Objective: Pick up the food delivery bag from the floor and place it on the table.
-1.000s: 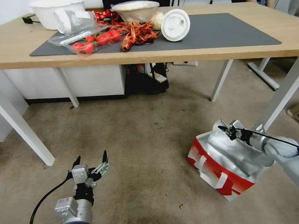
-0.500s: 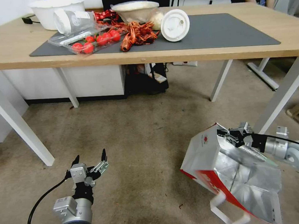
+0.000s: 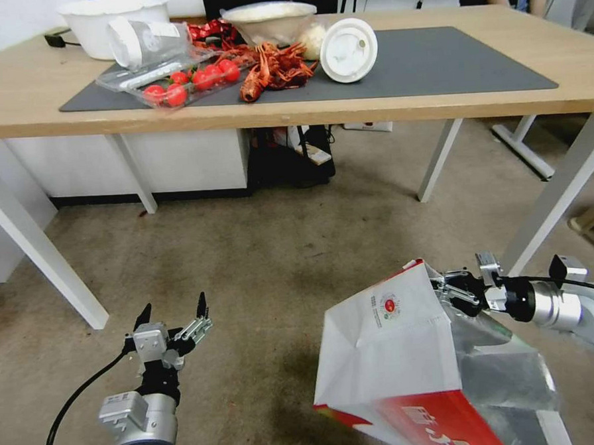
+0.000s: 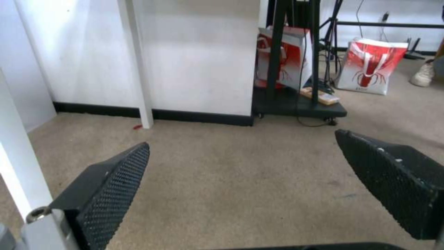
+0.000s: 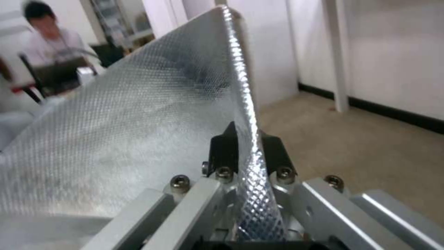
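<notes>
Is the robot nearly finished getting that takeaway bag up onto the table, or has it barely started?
About midway. Done: the right gripper is shut on the foil-lined rim of the food delivery bag, as the right wrist view shows. In hand: the bag hangs tilted at the gripper, low in front of the table. Left: raising it and setting it on the tabletop. The left gripper hovers open above the carpet, idle.
</notes>
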Controlling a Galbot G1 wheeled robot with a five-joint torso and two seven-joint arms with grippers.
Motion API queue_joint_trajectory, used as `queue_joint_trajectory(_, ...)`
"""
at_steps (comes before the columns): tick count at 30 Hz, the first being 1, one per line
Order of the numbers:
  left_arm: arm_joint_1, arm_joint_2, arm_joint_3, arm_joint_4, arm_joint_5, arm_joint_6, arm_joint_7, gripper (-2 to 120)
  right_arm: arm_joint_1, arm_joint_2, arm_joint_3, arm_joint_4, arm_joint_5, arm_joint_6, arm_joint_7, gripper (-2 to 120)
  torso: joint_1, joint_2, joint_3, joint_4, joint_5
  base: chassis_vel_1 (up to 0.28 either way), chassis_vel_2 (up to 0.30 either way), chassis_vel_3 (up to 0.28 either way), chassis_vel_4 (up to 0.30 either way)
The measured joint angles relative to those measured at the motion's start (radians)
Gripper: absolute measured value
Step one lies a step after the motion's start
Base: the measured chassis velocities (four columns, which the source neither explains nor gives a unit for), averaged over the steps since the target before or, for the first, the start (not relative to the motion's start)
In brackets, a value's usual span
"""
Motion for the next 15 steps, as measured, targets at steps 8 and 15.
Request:
queue_joint_trajectory(8, -0.005, 0.002, 0.005, -0.002, -0.003, 0.001, 0.009, 100, -0.042, -0.008, 0.036, 0.041, 0.090, -0.051, -0.043, 0, 0.000, 0.000, 0.000, -0.0002, 0.0000, 0.000, 0.000, 0.000, 0.000)
queue_joint_trajectory(15, -0.010, 0.006, 0.004, -0.002, -0.011, 0.001, 0.008, 100, -0.047, -0.009, 0.055, 0.044, 0.087, -0.081, -0.091, 0, 0.000, 0.000, 0.000, -0.0001, 0.0000, 0.000, 0.000, 0.000, 0.000)
